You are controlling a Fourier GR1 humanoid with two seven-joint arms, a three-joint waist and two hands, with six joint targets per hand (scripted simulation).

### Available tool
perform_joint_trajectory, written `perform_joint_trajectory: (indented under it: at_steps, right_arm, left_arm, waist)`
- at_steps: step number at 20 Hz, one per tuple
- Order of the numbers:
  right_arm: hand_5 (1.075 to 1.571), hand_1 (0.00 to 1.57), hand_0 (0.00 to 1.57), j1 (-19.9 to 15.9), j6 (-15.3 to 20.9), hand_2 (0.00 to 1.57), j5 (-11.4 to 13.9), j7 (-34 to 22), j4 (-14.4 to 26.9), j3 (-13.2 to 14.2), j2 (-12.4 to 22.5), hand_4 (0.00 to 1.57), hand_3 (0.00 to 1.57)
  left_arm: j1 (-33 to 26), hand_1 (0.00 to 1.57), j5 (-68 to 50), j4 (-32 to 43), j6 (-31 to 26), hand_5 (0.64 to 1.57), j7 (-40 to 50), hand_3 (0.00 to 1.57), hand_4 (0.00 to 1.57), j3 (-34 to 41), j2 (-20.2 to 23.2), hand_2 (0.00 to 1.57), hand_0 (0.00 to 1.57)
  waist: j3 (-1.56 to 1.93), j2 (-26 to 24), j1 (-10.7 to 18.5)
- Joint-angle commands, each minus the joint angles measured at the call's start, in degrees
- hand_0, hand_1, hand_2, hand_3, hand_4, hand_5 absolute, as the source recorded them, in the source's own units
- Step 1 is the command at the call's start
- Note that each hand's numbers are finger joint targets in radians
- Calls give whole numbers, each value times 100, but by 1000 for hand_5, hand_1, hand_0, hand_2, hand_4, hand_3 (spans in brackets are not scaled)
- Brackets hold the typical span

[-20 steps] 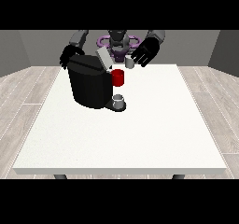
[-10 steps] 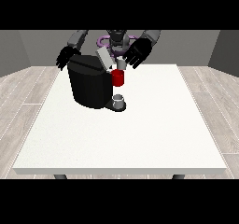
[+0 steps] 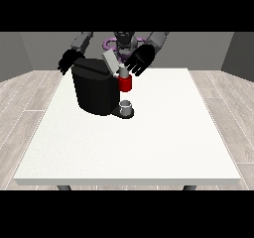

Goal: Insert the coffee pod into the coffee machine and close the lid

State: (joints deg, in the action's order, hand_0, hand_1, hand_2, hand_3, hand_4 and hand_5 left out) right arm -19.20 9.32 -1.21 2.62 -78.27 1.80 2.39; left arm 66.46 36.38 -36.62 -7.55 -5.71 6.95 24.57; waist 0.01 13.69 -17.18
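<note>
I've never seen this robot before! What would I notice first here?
First the big black coffee machine at the table's far left part, with its grey lid tilted up. A bright red part sticks out on its front, above a small grey cup. A black hand hovers just right of the lid, and another behind the machine's left.

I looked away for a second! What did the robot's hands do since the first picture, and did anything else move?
The hand at the view's right moved in toward the view's left and down, from beside the coffee machine to just above its red part, near the raised lid. It holds a small grey pod. The hand at the view's left slid slightly outward. The machine, the lid, the small cup and the table stayed put.
</note>
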Motion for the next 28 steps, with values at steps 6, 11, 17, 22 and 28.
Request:
perform_joint_trajectory:
  at_steps: [6,11,17,22,28]
  right_arm:
    - [1571,0,0,150,-150,0,-248,306,46,221,33,513,0]
    - [1571,0,0,102,135,0,19,253,-98,-35,-177,499,0]
    - [1571,0,0,-241,-9,0,-273,12,-6,383,146,435,0]
    - [1571,0,0,54,12,0,-171,248,202,239,-9,446,0]
    - [1571,0,0,121,154,0,19,276,-33,32,-117,366,0]
  left_arm:
    - [-67,1185,99,1,24,1571,-224,1197,492,-51,-20,1262,1185]
    - [53,1186,162,87,83,1571,-108,1202,515,-62,-126,1269,1186]
    - [-69,1221,232,78,154,1571,-236,1199,488,-91,-120,1275,1221]
    - [68,1220,197,122,-83,1571,106,1167,481,-105,-331,1266,1220]
    - [215,1129,177,237,-175,1571,-129,1028,443,61,74,1167,1129]
  waist:
    - [1,119,50]
    - [0,124,28]
    - [1,276,205]
    - [2,62,181]
    - [0,277,26]
